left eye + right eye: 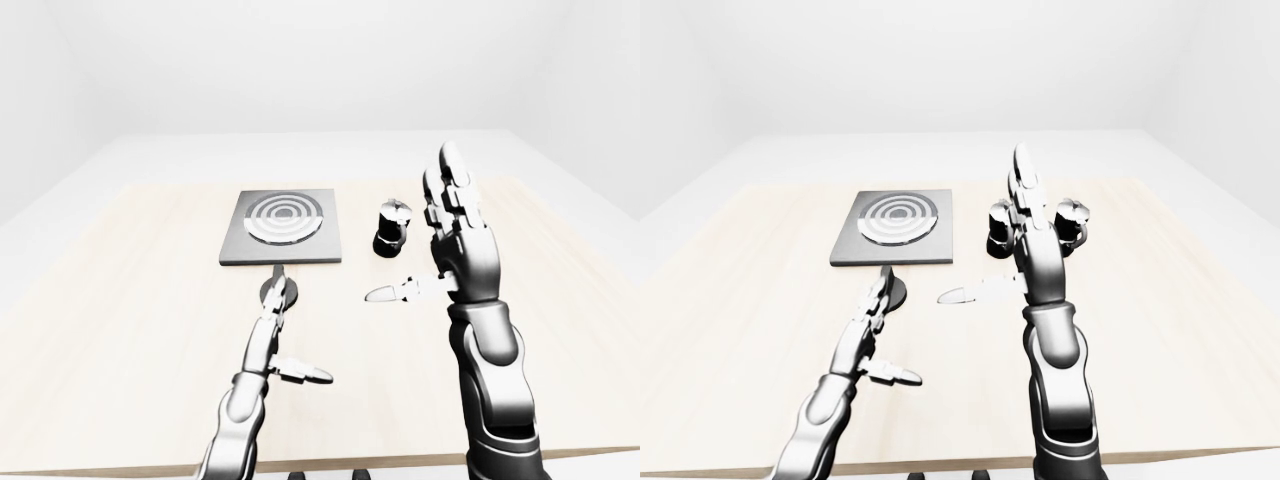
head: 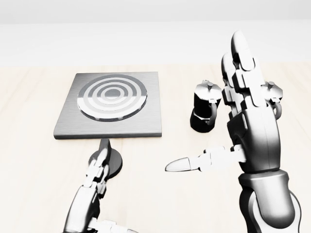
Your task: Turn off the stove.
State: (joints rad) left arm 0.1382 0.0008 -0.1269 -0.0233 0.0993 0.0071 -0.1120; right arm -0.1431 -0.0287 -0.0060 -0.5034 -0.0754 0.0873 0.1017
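Stove (image 1: 282, 228) position, left-eye view: the flat grey plate with its ringed burner lies on the pale worktop (image 1: 120, 330), left of centre and toward the far side. Its dark round knob (image 1: 283, 291), with a pointer sticking out toward the plate, sits just beside the near edge. The left robot hand (image 1: 277, 308) reaches to it with fingers extended; the fingertips overlap the knob, and the thumb is splayed out to the right. Whether the knob is gripped cannot be told here.

Head view: the fingers (image 2: 98, 171) of the left robot hand lie over the near half of the knob, straight rather than curled, so this reads as contact or near-contact, not a closed pinch. The right robot hand (image 2: 245, 128) stands upright and spread, thumb pointing left, holding nothing. Behind it stands a black moka pot (image 2: 204, 111), to the right of the stove.

Right-eye view: the right robot hand partly hides the moka pot and a second small knobbed item (image 1: 1073, 218) beside it; no contact is evident.

Progress judgement: the approach to the knob appears complete. Turning the knob is probably not yet done, though the burner's on or off condition is not visible.
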